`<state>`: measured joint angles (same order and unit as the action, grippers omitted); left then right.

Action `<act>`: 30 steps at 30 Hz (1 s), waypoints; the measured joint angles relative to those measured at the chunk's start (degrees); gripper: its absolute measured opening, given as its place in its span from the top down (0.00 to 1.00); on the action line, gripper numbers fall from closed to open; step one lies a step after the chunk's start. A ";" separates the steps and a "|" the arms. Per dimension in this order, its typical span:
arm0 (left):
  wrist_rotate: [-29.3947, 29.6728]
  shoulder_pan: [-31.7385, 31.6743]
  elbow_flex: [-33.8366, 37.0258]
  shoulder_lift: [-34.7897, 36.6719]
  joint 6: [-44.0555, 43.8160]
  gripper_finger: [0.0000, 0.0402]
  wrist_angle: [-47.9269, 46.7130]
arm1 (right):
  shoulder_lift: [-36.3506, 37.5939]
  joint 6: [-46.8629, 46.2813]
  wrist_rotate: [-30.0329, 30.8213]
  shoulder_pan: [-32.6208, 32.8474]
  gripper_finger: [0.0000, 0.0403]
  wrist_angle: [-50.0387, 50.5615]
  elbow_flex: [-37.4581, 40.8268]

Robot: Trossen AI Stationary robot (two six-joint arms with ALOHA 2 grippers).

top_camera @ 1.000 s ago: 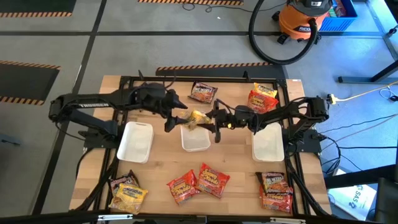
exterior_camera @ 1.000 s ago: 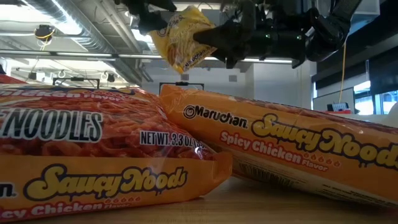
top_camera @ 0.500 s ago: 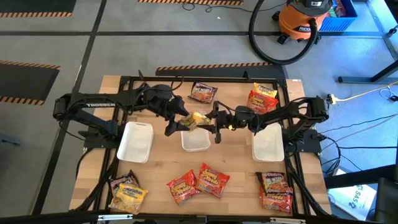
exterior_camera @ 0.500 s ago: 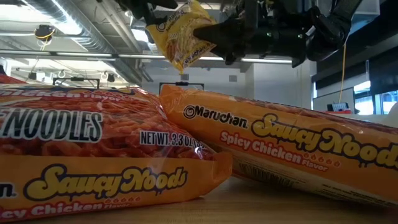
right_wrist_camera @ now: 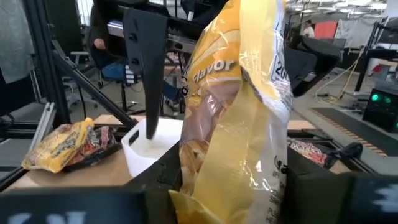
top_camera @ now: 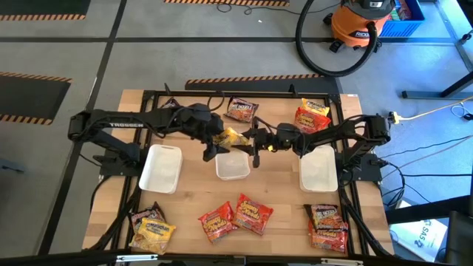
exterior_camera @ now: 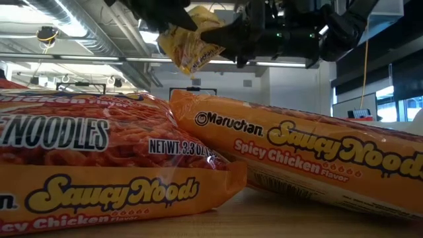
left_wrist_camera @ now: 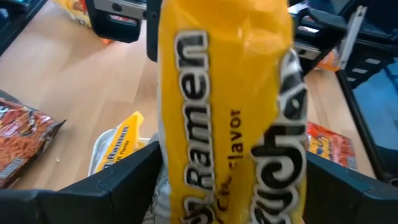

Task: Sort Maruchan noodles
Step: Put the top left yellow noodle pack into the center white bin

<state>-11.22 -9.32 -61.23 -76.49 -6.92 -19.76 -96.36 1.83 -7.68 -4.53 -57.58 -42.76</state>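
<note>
A yellow Maruchan noodle packet (top_camera: 235,137) hangs in the air over the middle white tray (top_camera: 232,170), with my right gripper (top_camera: 250,140) shut on it from the right. My left gripper (top_camera: 219,142) is open at the packet's other side. In the left wrist view its fingers (left_wrist_camera: 124,180) stand on either side of the packet (left_wrist_camera: 230,106). Another yellow packet (left_wrist_camera: 121,144) lies at the front left corner. Red-orange packets (top_camera: 235,217) lie flat near the front edge, with others at the front corners and the far edge. My right gripper pinches the yellow packet between its two fingers at the edge that faces the table's right (right_wrist_camera: 233,186). The fingers come level from the right. The packet is lifted clear of the tray and tilted. I cannot tell whether my left gripper touches the packet.
White trays stand at the left (top_camera: 161,168) and right (top_camera: 319,168) of the middle one. A dark packet (top_camera: 242,109) and a red-orange pile (top_camera: 312,118) lie at the far edge. A black frame (top_camera: 148,96) rims the table. Two Spicy Chicken packets (exterior_camera: 297,158) fill the low view.
My left gripper has moved toward the table's right edge and a little down, up to the yellow packet, so its open fingers now stand on either side of it. The packet stays lifted in my right gripper.
</note>
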 joint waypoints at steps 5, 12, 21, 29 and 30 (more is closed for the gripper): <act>1.36 -0.04 0.00 -0.06 0.70 0.33 0.08 | 0.00 -0.02 -0.23 0.01 0.69 -0.03 -0.01; 1.92 -0.07 -0.01 -0.06 1.31 0.53 -0.17 | 0.00 -0.02 -0.76 0.02 0.69 -0.25 -0.01; 2.35 -0.15 0.00 -0.06 3.90 0.65 -0.87 | 0.13 1.09 -0.58 0.02 0.47 1.76 -0.16; 5.09 -0.17 0.00 -0.06 5.72 0.65 -3.97 | 8.68 3.64 0.62 0.02 0.27 19.88 -0.16; 5.09 -0.15 -0.06 -0.06 6.00 0.65 -4.61 | 10.62 4.01 0.68 0.02 0.26 24.06 -0.16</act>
<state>-6.13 -9.47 -61.29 -76.55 -0.92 -24.37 -85.74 5.84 -7.01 -4.51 -33.52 -42.92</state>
